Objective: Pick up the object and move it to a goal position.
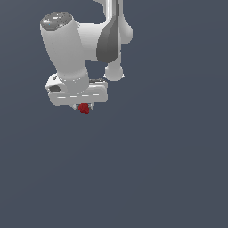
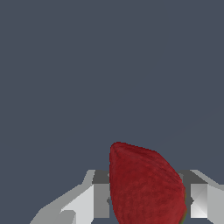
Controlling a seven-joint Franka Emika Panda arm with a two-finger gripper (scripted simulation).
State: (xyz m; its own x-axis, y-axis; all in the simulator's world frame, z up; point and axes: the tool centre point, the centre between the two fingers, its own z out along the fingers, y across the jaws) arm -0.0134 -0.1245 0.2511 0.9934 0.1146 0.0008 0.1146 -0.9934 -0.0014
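The arm point(image 1: 109, 9) runs off the exterior view's top edge; the strawberry point(image 2: 146, 186) (wrist view) hides the fingers' point(image 2: 98, 199) inner faces.

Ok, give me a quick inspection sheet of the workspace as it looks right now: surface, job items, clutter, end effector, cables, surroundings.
Surface: uniform dark grey-blue, no edges or markings visible.
Job's things: small dark red strawberry-like object sits between the fingers.
Clutter: nothing seen.
End effector: white end effector, fingers on either side of the object, apparently closed on it.
Cables: nothing seen.
Surroundings: only the arm; no goal marker seen.
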